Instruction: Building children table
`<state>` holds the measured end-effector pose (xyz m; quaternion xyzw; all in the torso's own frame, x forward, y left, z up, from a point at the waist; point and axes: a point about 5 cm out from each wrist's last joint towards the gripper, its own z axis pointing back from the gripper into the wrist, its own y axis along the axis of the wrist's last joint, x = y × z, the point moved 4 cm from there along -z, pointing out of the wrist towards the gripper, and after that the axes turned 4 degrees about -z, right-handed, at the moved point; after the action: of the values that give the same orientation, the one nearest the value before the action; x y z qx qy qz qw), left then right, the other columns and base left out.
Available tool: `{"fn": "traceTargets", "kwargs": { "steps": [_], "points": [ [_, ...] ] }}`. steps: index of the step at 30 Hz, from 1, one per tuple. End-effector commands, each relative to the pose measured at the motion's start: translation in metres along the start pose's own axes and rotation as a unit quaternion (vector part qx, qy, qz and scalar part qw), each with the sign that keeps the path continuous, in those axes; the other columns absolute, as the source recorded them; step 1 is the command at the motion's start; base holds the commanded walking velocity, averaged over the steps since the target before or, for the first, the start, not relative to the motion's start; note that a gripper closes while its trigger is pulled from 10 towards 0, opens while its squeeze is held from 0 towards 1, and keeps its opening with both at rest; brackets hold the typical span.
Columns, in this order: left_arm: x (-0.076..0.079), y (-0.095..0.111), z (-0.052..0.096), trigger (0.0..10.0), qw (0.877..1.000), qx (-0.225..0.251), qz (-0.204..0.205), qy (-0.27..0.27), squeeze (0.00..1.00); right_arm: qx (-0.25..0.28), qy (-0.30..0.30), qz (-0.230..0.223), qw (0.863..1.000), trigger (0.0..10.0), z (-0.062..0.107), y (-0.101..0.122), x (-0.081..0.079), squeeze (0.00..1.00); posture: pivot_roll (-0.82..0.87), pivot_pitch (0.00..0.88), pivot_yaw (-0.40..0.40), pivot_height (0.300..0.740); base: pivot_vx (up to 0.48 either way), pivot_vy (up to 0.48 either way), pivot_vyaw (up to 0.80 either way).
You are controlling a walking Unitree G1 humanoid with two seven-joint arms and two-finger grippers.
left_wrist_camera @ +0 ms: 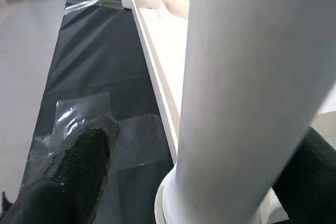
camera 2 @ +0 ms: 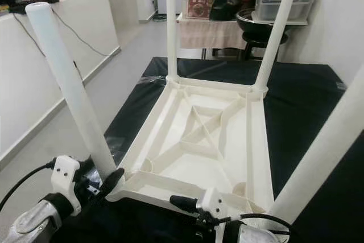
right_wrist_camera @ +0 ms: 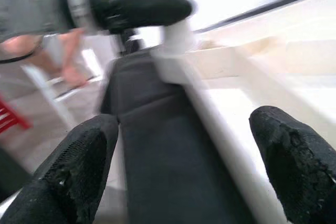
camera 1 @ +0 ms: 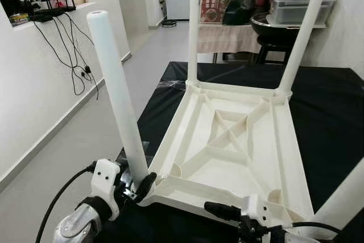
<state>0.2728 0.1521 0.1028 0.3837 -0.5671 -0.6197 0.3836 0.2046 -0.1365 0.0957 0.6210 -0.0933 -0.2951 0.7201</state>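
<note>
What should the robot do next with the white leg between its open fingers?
Probably close the left gripper on the near-left leg, which already stands in its corner socket. The left gripper is open around its base, the leg leans a little, and the other three legs of the upside-down table top already stand in their corners.

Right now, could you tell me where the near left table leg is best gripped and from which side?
Low on the leg, just above its corner socket, from the robot's side, where the left gripper is. The round, upright shaft suits a two-finger pinch there.
</note>
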Motion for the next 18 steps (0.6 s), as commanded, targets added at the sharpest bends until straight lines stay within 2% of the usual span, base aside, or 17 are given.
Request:
{"fn": "traceTargets", "kwargs": {
  "steps": [1,6,10,18],
  "points": [
    [-0.003,0.000,-0.002,10.0,1.000,-0.002,-0.011,0.003,0.00,0.006,0.001,-0.010,1.000,10.0,0.003,0.004,-0.002,0.00,-0.12,0.000,0.053,0.740,0.000,0.000,-0.80],
    [-0.002,0.000,-0.003,10.0,1.000,-0.002,-0.010,-0.001,0.00,0.012,0.009,-0.017,1.000,10.0,0.008,0.009,-0.006,0.00,-0.12,0.000,0.058,0.740,0.000,0.000,-0.80],
    [0.003,-0.001,-0.008,10.0,1.000,0.002,-0.009,-0.013,0.00,-0.006,0.008,-0.015,1.000,10.0,0.026,0.008,-0.010,0.00,-0.14,0.000,0.068,0.740,0.000,0.000,-0.80],
    [0.012,0.003,-0.012,10.0,0.999,0.010,-0.014,-0.030,0.00,-0.023,-0.022,-0.026,0.999,10.0,0.045,0.009,-0.010,0.00,-0.14,0.000,0.073,0.740,0.000,0.000,-0.80]
  ]
}}
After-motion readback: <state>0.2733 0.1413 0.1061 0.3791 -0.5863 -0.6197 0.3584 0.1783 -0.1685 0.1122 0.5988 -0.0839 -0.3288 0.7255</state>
